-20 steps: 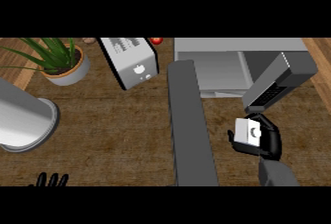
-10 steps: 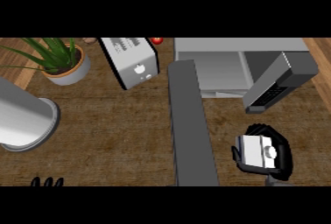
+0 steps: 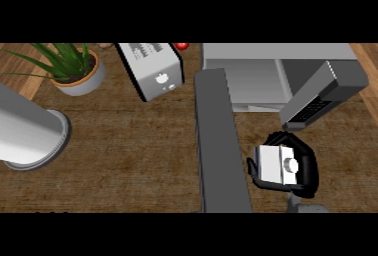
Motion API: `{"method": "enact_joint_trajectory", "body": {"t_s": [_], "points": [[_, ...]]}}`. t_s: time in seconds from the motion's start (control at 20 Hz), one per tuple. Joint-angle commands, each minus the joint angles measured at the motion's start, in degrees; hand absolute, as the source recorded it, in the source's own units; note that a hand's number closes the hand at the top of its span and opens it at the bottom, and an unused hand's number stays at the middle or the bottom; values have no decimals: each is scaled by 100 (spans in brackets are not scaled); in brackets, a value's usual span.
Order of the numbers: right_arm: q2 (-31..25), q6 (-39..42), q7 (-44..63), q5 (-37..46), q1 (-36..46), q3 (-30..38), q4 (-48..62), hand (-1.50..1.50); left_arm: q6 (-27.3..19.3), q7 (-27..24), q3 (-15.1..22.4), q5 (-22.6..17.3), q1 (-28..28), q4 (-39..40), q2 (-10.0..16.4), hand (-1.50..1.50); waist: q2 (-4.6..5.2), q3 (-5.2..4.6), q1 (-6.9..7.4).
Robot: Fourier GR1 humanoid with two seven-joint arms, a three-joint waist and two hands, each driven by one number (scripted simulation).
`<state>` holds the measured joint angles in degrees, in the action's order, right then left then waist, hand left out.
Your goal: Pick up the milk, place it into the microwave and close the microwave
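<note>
- Head view, nearest edge: the left hand (image 3: 49,212) is barely showing at the near left edge of the wooden tabletop (image 3: 133,165). Whether it is open or closed cannot be told.
- At the near right, a grey forearm (image 3: 306,207) is coming in from the lower edge, carrying the black right hand (image 3: 306,172).
- The fingers (image 3: 301,149) of the right hand are curling round the milk (image 3: 273,164) and clamping on it. Black is showing on its far, right and near sides, and a little at its left.
- The milk is a pale carton with a round cap facing upward. It is sitting in the right hand, just right of the open door and on the near side of the microwave (image 3: 273,52), outside the cavity. Whether it is touching the tabletop or being held above it cannot be told.
- The microwave's door (image 3: 218,150) is standing open, a long dark grey slab running from near to far, left of the hand.
- Beyond the hand, the microwave is showing its pale cavity, with a dark grey control panel (image 3: 321,95) at its right.
- At the left, a large grey cylinder (image 3: 26,132) is standing on the tabletop, well apart from the door.
- Farther back, a toaster (image 3: 155,70) is standing left of the microwave, with a potted plant (image 3: 74,70) at the far left and a small red thing (image 3: 181,46) at the far edge.
</note>
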<state>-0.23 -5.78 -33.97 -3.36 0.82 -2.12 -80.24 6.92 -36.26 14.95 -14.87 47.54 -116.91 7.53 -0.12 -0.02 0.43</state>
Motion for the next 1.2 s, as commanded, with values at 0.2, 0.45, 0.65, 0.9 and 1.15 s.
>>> {"method": "enact_joint_trajectory", "body": {"t_s": [0.2, 0.45, 0.65, 0.9, 1.15], "points": [[23, -703, 496, 164, 1282, -81, 975, 150, 85, -300, -162, -4, -66, 322, -4, -150, 11, 3, 27], [-75, -1124, 459, 465, 1985, 179, 2090, 150, 14, 499, -377, -355, -128, -337, 258, -150, 30, 6, 37], [22, -1760, -171, -15, 2806, 77, 3569, 150, 408, -181, -473, -368, 28, 228, 269, -150, 44, 9, 154], [-67, -1340, -412, -18, 3815, 953, 4926, 150, 290, 224, -724, -562, -462, 315, 300, -150, 80, 11, 154], [-391, -1883, -652, 297, 4332, 1089, 5907, 150, 375, -85, -552, -352, -184, 302, 236, -150, 123, 16, 315]]}}
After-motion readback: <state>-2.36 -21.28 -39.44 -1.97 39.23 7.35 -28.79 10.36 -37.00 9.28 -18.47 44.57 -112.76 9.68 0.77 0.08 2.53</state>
